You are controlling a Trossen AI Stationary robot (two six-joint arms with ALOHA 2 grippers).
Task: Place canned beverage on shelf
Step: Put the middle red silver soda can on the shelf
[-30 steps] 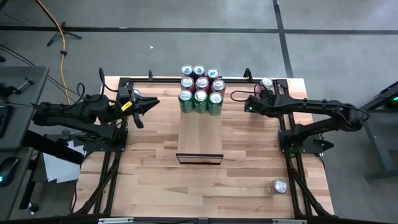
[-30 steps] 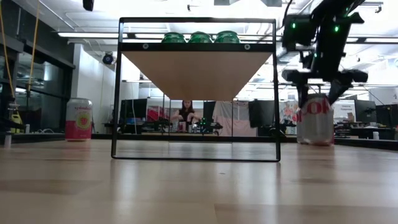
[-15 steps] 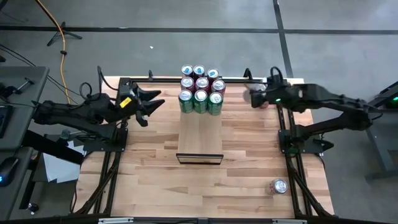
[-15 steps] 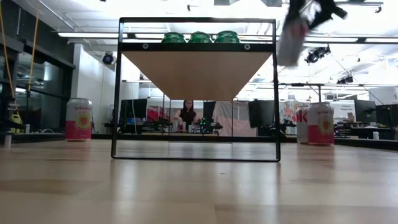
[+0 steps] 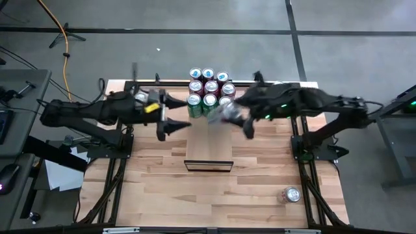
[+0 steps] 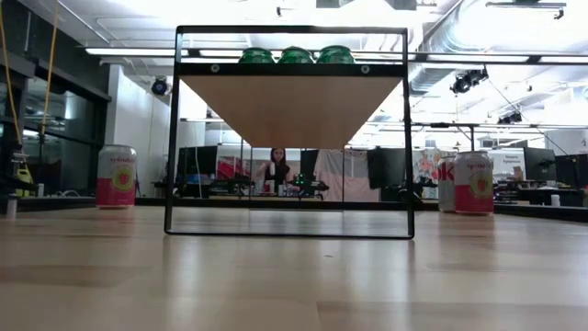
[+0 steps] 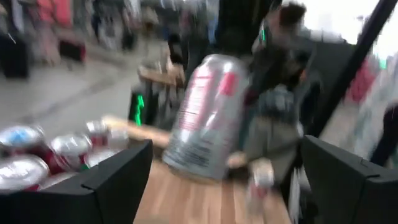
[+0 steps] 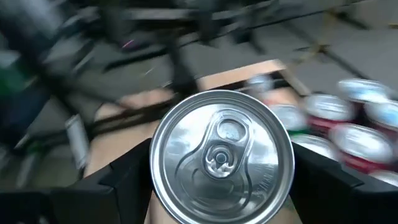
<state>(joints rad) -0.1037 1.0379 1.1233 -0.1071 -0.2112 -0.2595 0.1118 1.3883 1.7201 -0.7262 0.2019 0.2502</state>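
Right now, nearest to you on the table (image 5: 260, 169), a loose can (image 5: 290, 194) is standing on its own by the right front corner, well apart from everything else. Moving back, the shelf (image 5: 209, 140) is sitting at the middle, its thin dark frame (image 5: 208, 165) at the near short end and nine cans (image 5: 209, 87) crowding the far end in three rows; the low view is showing three green tops (image 6: 296, 55) of them above the panel.

Over that shelf, your right gripper (image 5: 233, 116) is holding a silver and pink can (image 5: 229, 113), just in front of the nearest row. In the right wrist view the can's top (image 8: 222, 155) is sitting between the two dark fingers (image 8: 134, 177), which are pressing against its sides. Whether it is touching the panel, you cannot tell.

Your left gripper (image 5: 173, 114) is hanging beside the left edge of the shelf, near the stacked cans, with its fingers (image 7: 115, 180) spreading wide and nothing between them; it is facing the carried can (image 7: 205, 118).

Farther back, in the low view, two pink cans (image 6: 116, 176) (image 6: 473, 182) are standing on either side of the frame.
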